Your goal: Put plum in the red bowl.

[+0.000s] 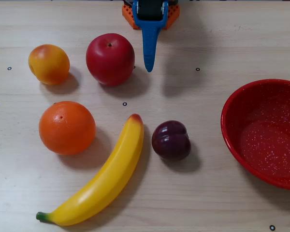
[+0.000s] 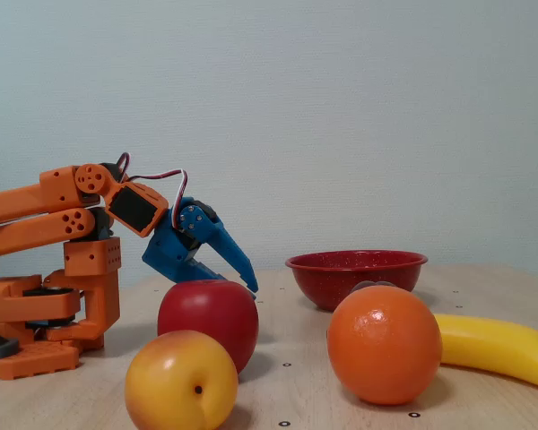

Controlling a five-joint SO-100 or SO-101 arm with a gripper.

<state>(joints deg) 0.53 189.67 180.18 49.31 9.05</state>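
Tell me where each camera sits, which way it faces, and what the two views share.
Overhead view: looks straight down on the table; the blue hand enters from the top edge, shut, just right of the apple.
Fixed view: low at table height, facing sideways; the orange arm sits at left, hand behind the apple.
Both show the hand, apple, orange, banana and red bowl.
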